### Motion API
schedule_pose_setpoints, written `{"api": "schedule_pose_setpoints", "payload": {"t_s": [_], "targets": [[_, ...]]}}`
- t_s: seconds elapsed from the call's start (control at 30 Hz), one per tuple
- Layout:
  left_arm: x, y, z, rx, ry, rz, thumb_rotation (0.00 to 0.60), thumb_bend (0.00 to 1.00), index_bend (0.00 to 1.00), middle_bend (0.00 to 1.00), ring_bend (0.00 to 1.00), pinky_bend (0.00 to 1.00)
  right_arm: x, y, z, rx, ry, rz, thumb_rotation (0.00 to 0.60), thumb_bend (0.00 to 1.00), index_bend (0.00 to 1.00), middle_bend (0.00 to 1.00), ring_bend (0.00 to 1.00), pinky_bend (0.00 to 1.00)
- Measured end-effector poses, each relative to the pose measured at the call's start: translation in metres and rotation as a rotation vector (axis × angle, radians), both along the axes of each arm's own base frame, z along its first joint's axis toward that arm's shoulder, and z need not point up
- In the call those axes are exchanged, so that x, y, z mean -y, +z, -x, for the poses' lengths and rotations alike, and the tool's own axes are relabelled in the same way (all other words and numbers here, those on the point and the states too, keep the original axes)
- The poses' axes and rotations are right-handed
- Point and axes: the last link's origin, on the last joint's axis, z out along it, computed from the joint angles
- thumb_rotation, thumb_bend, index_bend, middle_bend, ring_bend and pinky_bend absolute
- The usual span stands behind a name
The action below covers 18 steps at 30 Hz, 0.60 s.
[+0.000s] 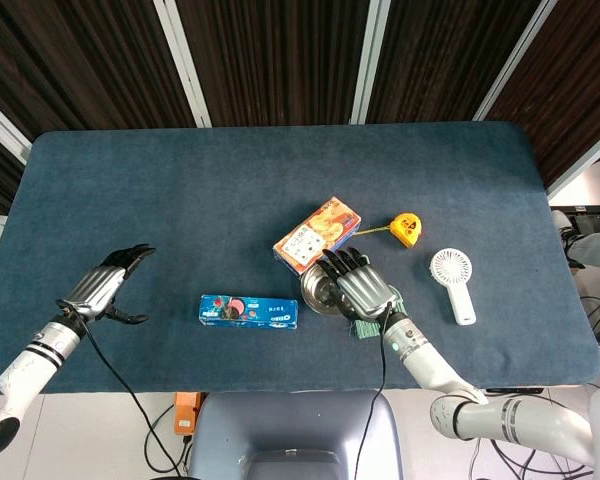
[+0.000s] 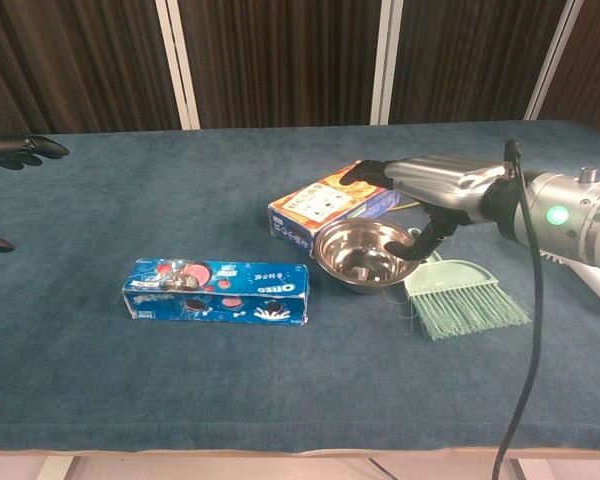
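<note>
My right hand (image 1: 362, 287) (image 2: 435, 188) hovers palm down over a steel bowl (image 1: 317, 291) (image 2: 360, 256). Its fingers stretch out above the bowl and its thumb hangs by the bowl's right rim, gripping nothing. A green brush (image 2: 462, 300) (image 1: 363, 328) lies right of the bowl, mostly hidden under the hand in the head view. An orange and blue snack box (image 1: 318, 235) (image 2: 325, 208) lies just behind the bowl. A blue Oreo box (image 1: 248, 311) (image 2: 217, 291) lies flat to the bowl's left. My left hand (image 1: 108, 286) (image 2: 18, 148) is open above the cloth at the far left, touching nothing.
A yellow tape measure (image 1: 406, 228) lies right of the snack box, its tape drawn out toward the box. A white hand-held fan (image 1: 454, 281) lies further right. The table (image 1: 180, 190) has a dark blue cloth, and cables hang past its front edge.
</note>
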Motion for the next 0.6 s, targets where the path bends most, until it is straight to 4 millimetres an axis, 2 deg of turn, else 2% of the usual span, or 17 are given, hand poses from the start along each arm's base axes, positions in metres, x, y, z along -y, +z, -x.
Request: {"api": "schedule_pose_setpoints", "payload": {"t_s": [0.17, 0.3, 0.4, 0.6], "targets": [[0.007, 0.005, 0.001, -0.024, -0.012, -0.017, 0.6, 0.08, 0.0, 0.0, 0.0, 0.04, -0.001, 0.007, 0.001, -0.005, 0.008, 0.016, 0.6, 0.36, 0.0, 0.0, 0.0, 0.0], [0.022, 0.021, 0.007, -0.062, -0.033, -0.071, 0.6, 0.08, 0.0, 0.0, 0.0, 0.04, -0.005, 0.025, 0.007, -0.003, 0.026, 0.062, 0.6, 0.36, 0.0, 0.0, 0.0, 0.0], [0.042, 0.036, 0.014, -0.102, -0.052, -0.136, 0.6, 0.08, 0.0, 0.0, 0.0, 0.04, -0.01, 0.05, 0.021, -0.01, 0.033, 0.121, 0.6, 0.36, 0.0, 0.0, 0.0, 0.0], [0.104, 0.065, 0.04, -0.172, -0.069, -0.288, 0.6, 0.08, 0.0, 0.0, 0.0, 0.04, -0.029, 0.116, 0.071, -0.03, -0.02, 0.232, 0.6, 0.36, 0.03, 0.0, 0.0, 0.0]]}}
